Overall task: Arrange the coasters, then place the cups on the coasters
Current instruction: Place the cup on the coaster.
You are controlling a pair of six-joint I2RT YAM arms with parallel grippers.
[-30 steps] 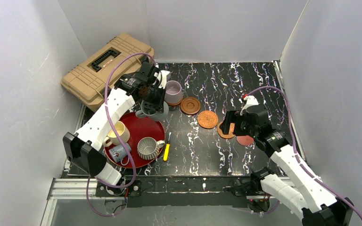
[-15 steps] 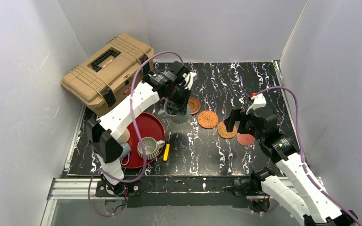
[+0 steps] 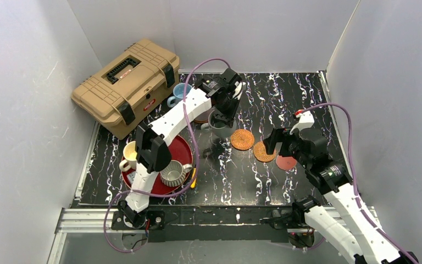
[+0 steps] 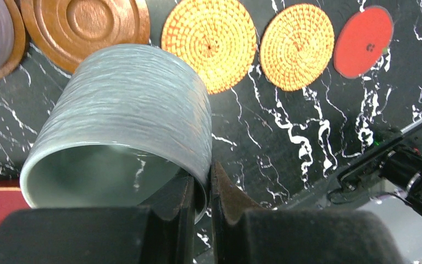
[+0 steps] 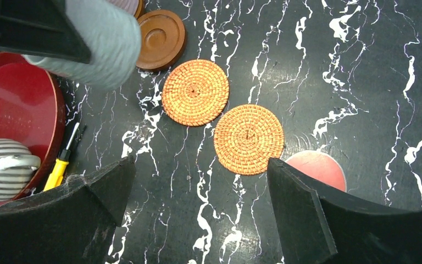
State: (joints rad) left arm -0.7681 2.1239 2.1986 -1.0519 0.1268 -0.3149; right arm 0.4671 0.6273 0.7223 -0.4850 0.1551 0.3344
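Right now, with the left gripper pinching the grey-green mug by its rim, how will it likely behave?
The grey-green mug looks glazed, so it could slip in the left gripper. Pinched by one wall only, it hangs tilted and may swing. It seems ceramic: rigid, and likely to chip if dropped.

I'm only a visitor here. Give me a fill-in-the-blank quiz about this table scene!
The left gripper pinches the grey-green mug by its ___.
The right gripper, over the woven coasters, is ___ and holds nothing.
The ribbed mug stands on the ___ tray.
Missing words: rim; open; red.
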